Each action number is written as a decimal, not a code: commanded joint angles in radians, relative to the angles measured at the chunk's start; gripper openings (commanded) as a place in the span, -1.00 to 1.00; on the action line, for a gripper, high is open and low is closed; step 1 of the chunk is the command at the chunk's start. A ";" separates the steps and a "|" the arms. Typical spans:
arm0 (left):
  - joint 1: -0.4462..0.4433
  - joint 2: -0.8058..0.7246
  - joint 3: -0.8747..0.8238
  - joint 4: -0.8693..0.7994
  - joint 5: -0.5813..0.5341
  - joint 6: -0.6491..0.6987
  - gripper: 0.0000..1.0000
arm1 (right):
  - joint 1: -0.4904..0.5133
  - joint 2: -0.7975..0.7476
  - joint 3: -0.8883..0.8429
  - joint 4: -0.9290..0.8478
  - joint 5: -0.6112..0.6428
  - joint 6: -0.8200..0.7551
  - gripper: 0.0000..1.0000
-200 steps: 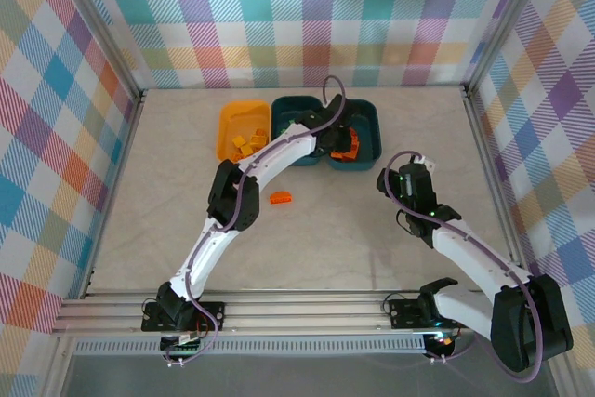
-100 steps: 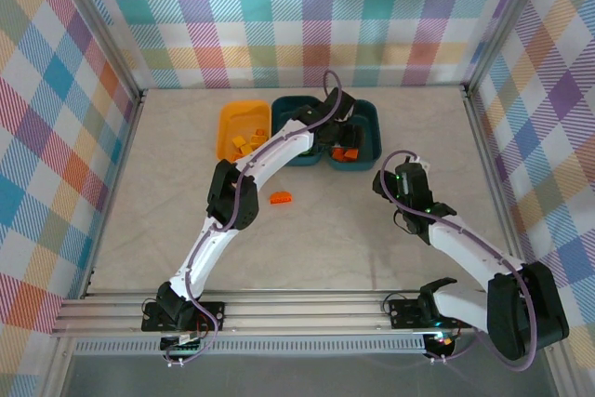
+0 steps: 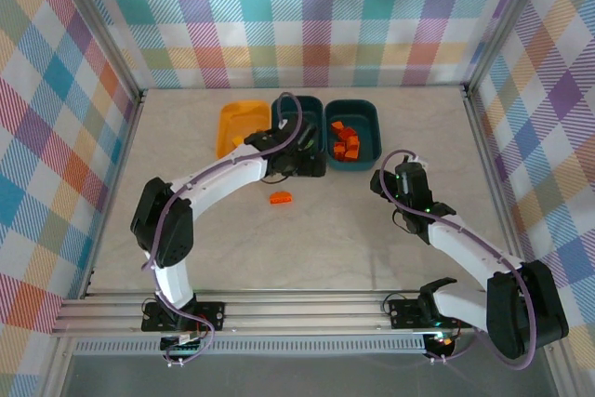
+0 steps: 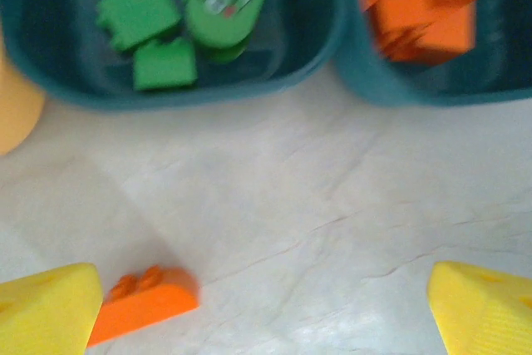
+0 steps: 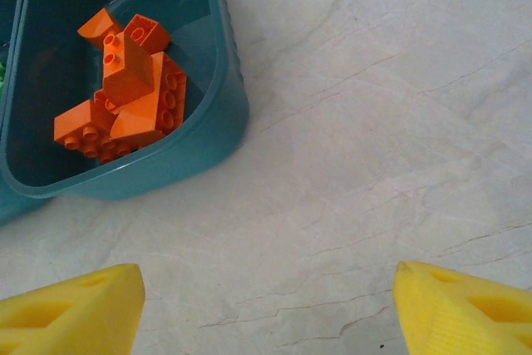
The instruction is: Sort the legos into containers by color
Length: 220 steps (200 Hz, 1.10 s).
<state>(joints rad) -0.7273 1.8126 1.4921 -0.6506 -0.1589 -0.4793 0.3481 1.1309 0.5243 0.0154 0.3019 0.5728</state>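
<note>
My left claw [image 4: 266, 309] stands wide open and empty, its yellow wedge-shaped fingertips low over the pale, veined bench [image 4: 332, 205]. A loose orange studded brick [image 4: 145, 301] lies on the bench just beside one fingertip. Beyond it, studded green bricks [image 4: 162, 35] sit in the middle teal tub [image 4: 274, 81]. Blocky orange bricks [image 5: 125, 97] are heaped in the right teal tub [image 5: 220, 122]. My right claw [image 5: 266, 305] is open too, holding nothing. The rounded yellow-orange tub [image 3: 244, 113] sits leftmost.

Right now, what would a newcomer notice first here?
A lone orange brick lies on the table, out in the open. At the far edge, the right teal tub holds orange bricks, the middle teal tub green bricks, beside the yellow-orange tub.
</note>
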 commanded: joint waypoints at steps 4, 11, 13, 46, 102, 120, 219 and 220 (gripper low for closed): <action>0.022 0.026 -0.091 -0.012 -0.043 -0.080 1.00 | 0.005 0.004 0.013 0.032 -0.020 0.009 0.58; 0.026 0.032 -0.102 -0.016 -0.041 -0.096 1.00 | 0.005 0.003 0.013 0.031 -0.020 0.006 0.58; 0.025 0.034 -0.103 -0.016 -0.042 -0.098 1.00 | 0.004 0.002 0.013 0.031 -0.020 0.006 0.59; 0.025 0.091 -0.086 -0.068 -0.065 -0.146 1.00 | 0.005 0.000 0.013 0.030 -0.021 0.004 0.61; 0.026 0.150 -0.107 -0.121 -0.090 -0.236 0.87 | 0.005 0.006 0.014 0.034 -0.030 0.004 0.61; 0.025 0.149 -0.142 -0.085 -0.061 -0.250 0.82 | 0.005 0.004 0.013 0.035 -0.035 0.004 0.61; 0.025 0.191 -0.129 -0.032 -0.119 -0.213 0.53 | 0.005 0.017 0.014 0.040 -0.045 -0.001 0.57; 0.025 0.191 -0.128 -0.032 -0.120 -0.212 0.53 | 0.005 0.017 0.014 0.041 -0.045 0.000 0.57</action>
<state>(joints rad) -0.7101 1.9797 1.3506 -0.6960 -0.2123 -0.7105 0.3481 1.1446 0.5243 0.0257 0.2684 0.5724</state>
